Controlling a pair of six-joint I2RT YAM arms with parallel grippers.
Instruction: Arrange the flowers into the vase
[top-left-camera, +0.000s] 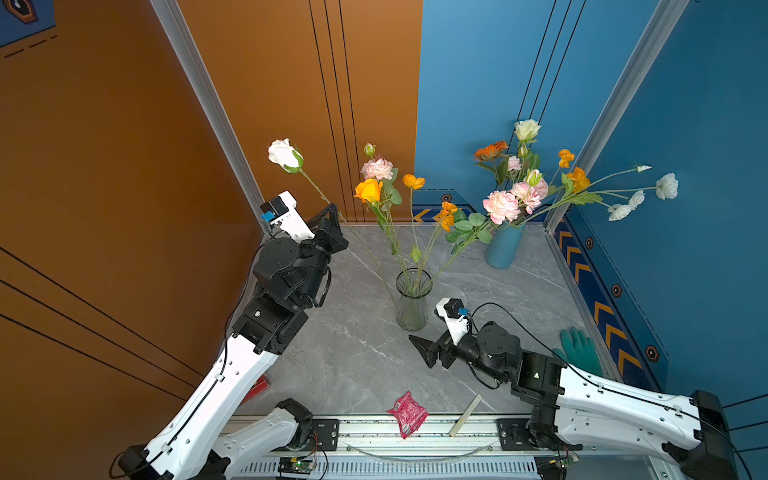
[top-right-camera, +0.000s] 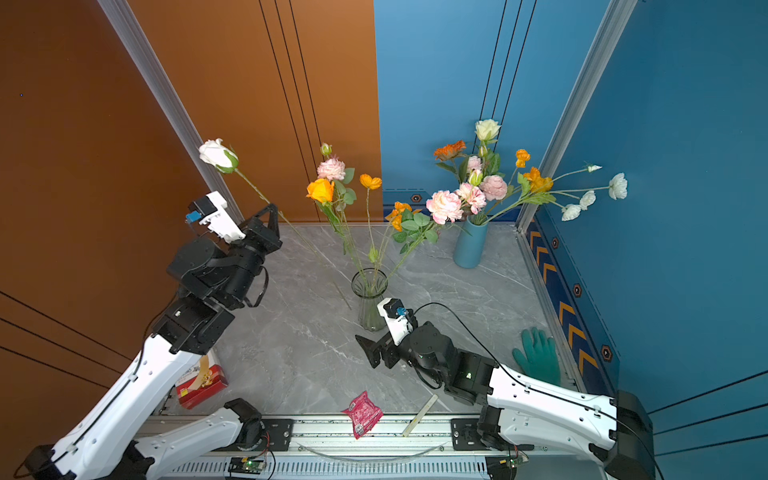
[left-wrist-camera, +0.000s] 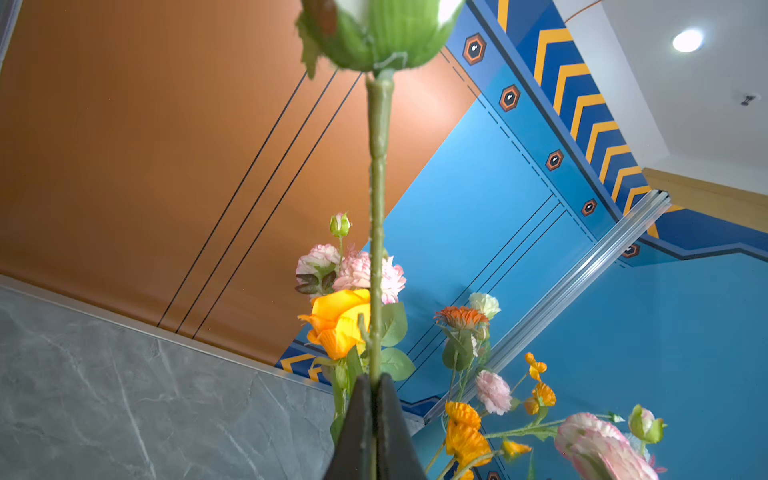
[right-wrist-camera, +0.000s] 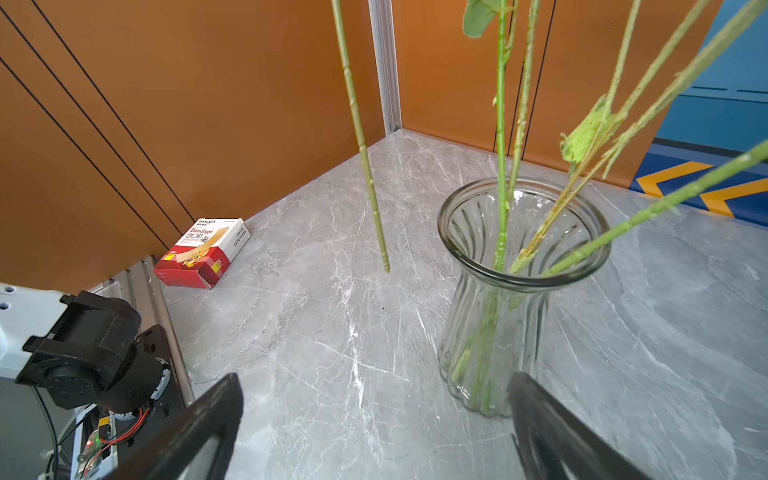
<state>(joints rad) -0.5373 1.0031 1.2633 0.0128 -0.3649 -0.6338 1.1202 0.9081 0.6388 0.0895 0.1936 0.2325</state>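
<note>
- The bench (top-left-camera: 353, 365) carries two vases well apart, which leaves each arm working room.
- The blue vase (top-left-camera: 503, 249) in the far corner holds a full bunch of flowers (top-left-camera: 503, 205). I judge it to be the supply.
- The glass vase (top-left-camera: 412, 305) stands mid-bench with a few stems leaning on its rim, and I take it as the target.
- The white rose (top-left-camera: 284, 156) is tilted, with its bloom high toward the orange wall. Its stem end is just beside the glass rim, outside it.
- My left claw (left-wrist-camera: 376, 380) is clamped on the rose stem partway up, leaving the lower length free to enter the mouth.
- My right claw (top-left-camera: 422, 351) has its jaws wide apart and is empty. It hovers high beside the vase, I judge to steady it.
</note>
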